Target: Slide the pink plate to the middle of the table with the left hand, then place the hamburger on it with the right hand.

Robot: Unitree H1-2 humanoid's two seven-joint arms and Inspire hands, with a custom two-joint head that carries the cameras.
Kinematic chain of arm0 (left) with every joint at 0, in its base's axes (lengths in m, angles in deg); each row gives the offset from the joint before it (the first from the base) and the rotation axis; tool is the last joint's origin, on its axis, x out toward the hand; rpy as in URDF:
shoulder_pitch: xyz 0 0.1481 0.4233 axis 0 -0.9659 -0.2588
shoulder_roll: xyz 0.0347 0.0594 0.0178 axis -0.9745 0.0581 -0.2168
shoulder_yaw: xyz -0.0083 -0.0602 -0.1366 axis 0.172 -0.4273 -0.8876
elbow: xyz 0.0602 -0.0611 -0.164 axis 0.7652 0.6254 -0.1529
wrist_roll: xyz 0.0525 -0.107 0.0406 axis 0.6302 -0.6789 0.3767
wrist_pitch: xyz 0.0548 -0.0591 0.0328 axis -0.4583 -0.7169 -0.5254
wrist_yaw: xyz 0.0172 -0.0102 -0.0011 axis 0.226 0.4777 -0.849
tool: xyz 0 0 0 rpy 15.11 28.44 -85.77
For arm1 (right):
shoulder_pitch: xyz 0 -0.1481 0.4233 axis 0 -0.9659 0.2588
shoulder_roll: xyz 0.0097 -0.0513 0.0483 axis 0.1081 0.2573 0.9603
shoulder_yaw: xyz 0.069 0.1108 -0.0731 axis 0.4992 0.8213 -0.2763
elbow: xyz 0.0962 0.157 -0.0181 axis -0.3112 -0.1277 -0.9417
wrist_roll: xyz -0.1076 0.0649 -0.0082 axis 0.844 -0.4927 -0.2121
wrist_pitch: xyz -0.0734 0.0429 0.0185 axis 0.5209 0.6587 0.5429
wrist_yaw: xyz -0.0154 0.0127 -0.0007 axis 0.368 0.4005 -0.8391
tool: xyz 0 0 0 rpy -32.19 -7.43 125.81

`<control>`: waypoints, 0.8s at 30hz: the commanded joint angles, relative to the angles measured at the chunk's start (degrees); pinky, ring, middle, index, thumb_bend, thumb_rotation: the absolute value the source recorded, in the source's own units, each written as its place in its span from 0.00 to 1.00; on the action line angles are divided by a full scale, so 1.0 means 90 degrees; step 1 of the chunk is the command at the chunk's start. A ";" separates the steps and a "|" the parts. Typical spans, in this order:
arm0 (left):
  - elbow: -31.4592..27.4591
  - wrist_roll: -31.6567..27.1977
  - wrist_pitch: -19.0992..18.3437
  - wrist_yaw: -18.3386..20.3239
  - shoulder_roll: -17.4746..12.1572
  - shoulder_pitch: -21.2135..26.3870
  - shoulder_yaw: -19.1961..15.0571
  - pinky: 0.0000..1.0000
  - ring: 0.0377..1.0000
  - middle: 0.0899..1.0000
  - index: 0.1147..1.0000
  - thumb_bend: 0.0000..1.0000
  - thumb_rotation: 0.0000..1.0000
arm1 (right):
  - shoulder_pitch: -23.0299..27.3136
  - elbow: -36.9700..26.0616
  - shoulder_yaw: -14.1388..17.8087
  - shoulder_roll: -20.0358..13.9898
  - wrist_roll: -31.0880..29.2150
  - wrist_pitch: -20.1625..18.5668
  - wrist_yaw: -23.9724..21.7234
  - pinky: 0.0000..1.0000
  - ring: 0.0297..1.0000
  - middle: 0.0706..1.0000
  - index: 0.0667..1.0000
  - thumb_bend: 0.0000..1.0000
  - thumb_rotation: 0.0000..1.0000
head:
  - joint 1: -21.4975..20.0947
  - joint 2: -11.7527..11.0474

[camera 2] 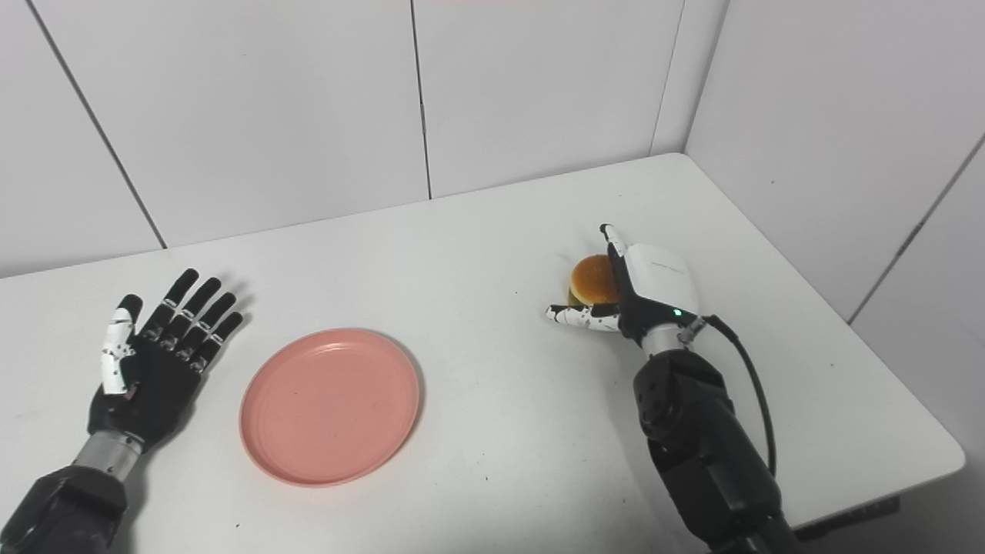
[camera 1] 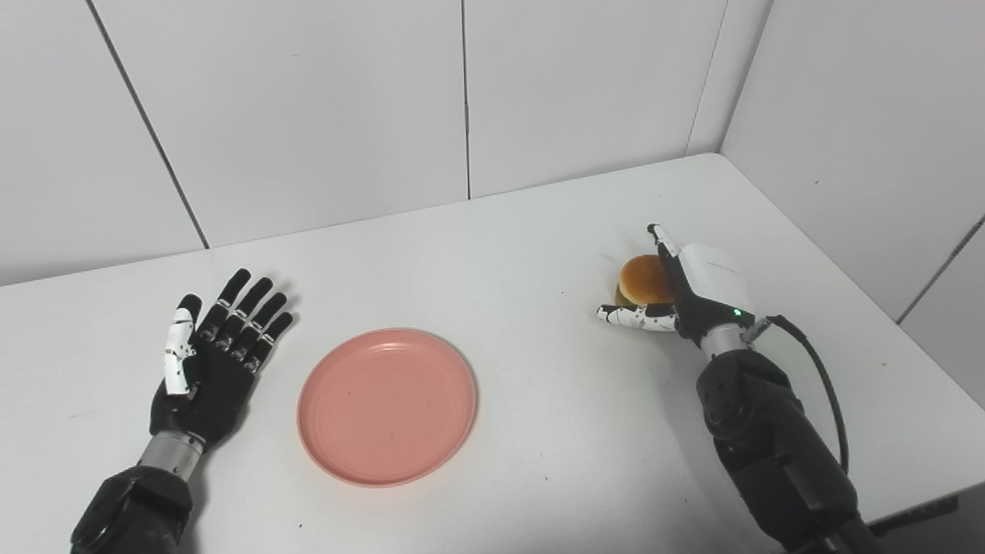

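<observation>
The empty pink plate (camera 1: 387, 406) lies flat on the white table (camera 1: 508, 254), a little left of its middle. My left hand (camera 1: 212, 362) rests open to the left of the plate, fingers spread and pointing away, a small gap from the rim. The hamburger (camera 1: 645, 280), with a brown bun, sits on the table at the right. My right hand (camera 1: 704, 288) is around it: straight fingers run along its right side and the thumb reaches across in front of it. The fingers are not curled onto the bun. The burger's right side is hidden behind the hand.
White wall panels stand behind the table and along its right side. The table's right edge (camera 2: 885, 362) runs close beside my right arm, and the front right corner (camera 2: 958, 454) is near the forearm. A black cable (camera 1: 823, 385) loops off the right wrist.
</observation>
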 commanded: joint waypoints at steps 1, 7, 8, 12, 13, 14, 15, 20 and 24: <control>0.0263 0.0223 -0.0504 -0.0298 -0.0090 -0.0404 0.0051 0.93 0.90 0.91 0.91 0.39 1.00 | 0.0194 -0.0045 0.0107 -0.0161 0.0130 -0.0043 0.0106 0.74 0.85 0.89 0.93 0.93 0.55 | 0.0018 0.0004; 0.0283 0.0202 -0.0501 -0.0264 -0.0081 -0.0401 0.0050 0.93 0.90 0.91 0.91 0.39 1.00 | 0.0231 0.0115 0.0149 -0.0160 0.0196 -0.0040 0.0284 0.67 0.79 0.84 0.88 0.88 0.49 | 0.0027 0.0013; 0.0268 0.0200 -0.0511 -0.0279 -0.0072 -0.0405 0.0047 0.93 0.90 0.91 0.91 0.39 1.00 | 0.0243 0.0141 0.0188 -0.0137 0.0183 -0.0043 0.0323 0.60 0.73 0.79 0.84 0.85 0.45 | 0.0043 0.0025; 0.0250 0.0177 -0.0539 -0.0278 -0.0057 -0.0405 0.0039 0.93 0.90 0.91 0.91 0.40 1.00 | 0.0254 0.0298 0.0360 -0.0081 -0.0310 0.0207 0.0701 0.35 0.43 0.50 0.58 0.70 0.27 | 0.0043 0.0025; 0.0250 0.0183 -0.0535 -0.0281 -0.0055 -0.0405 0.0041 0.93 0.90 0.91 0.91 0.40 1.00 | 0.0250 0.0325 0.0369 -0.0081 -0.0393 0.0244 0.0754 0.32 0.39 0.46 0.54 0.66 0.23 | 0.0043 0.0025; 0.0250 0.0186 -0.0533 -0.0284 -0.0054 -0.0405 0.0041 0.93 0.90 0.91 0.91 0.40 1.00 | 0.0248 0.0339 0.0355 -0.0092 -0.0448 0.0250 0.0794 0.29 0.36 0.43 0.51 0.64 0.20 | 0.0043 0.0025; 0.0245 0.0190 -0.0531 -0.0289 -0.0052 -0.0407 0.0042 0.93 0.90 0.91 0.91 0.40 1.00 | 0.0247 0.0343 0.0341 -0.0094 -0.0512 0.0233 0.0824 0.28 0.35 0.42 0.49 0.60 0.18 | 0.0043 0.0025; 0.0317 0.0176 -0.0474 -0.0200 -0.0056 -0.0388 0.0050 0.93 0.91 0.91 0.92 0.40 1.00 | 0.0254 0.0380 0.0254 -0.0133 -0.0671 0.0178 0.0936 0.27 0.34 0.40 0.45 0.51 0.14 | 0.0089 0.0041; 0.0312 0.0179 -0.0499 -0.0240 -0.0043 -0.0384 0.0042 0.93 0.90 0.91 0.91 0.40 1.00 | 0.0268 0.0405 0.0222 -0.0159 -0.0746 0.0189 0.1009 0.28 0.35 0.40 0.45 0.50 0.14 | 0.0120 0.0039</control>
